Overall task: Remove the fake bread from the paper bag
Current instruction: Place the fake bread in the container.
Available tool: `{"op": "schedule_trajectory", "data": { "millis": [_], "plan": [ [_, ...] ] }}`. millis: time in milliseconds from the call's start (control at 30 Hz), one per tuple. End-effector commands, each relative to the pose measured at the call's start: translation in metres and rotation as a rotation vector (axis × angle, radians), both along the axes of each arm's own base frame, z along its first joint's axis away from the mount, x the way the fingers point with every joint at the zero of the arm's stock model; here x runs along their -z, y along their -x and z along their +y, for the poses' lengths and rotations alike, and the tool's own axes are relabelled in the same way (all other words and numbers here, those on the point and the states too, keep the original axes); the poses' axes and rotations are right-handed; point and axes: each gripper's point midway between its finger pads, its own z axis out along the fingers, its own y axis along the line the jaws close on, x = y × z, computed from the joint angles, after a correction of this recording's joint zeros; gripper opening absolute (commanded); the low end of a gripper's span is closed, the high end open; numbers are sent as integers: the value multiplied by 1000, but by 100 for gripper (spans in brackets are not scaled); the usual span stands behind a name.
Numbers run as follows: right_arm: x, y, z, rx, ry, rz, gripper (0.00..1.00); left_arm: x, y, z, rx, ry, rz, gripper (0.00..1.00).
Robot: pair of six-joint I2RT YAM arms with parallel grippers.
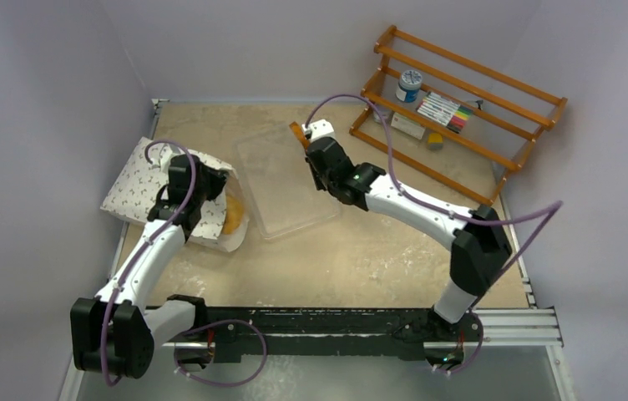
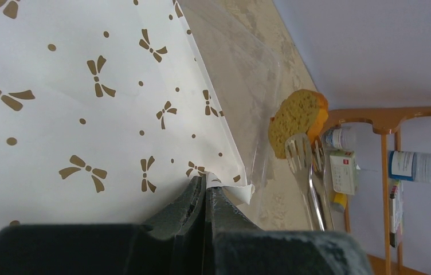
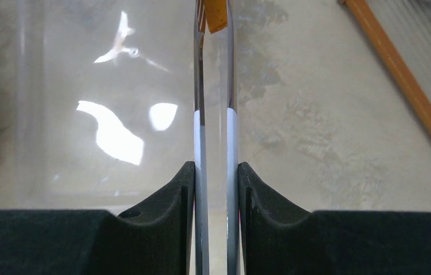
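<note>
The white paper bag with small brown bow marks lies at the left of the table, its mouth facing right. A golden-orange fake bread shows in that mouth. My left gripper is shut on the bag's upper edge; the bag fills about the left half of the left wrist view. My right gripper is shut on metal tongs over the far edge of the tray. The tongs pinch an orange-tan bread slice, which also shows in the top view and the right wrist view.
A clear plastic tray lies between the bag and the right arm; it also shows under the tongs. A wooden rack with a jar, markers and small boxes stands at the back right.
</note>
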Motion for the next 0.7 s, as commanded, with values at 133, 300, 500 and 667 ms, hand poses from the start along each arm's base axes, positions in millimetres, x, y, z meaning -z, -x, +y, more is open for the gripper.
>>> {"op": "schedule_trajectory", "data": {
  "millis": [133, 300, 500, 667],
  "plan": [
    [-21, -66, 31, 11, 31, -176, 0, -37, -7, 3, -2, 9, -108, 0],
    [-12, -71, 36, 11, 43, -164, 0, -38, -6, 2, 1, 16, -113, 0],
    [-5, -68, 40, -1, 32, -147, 18, -35, -7, 1, 3, 25, -115, 0],
    [3, -61, 41, -13, 19, -116, 27, -33, -8, 0, 1, 36, -117, 0]
  ]
}}
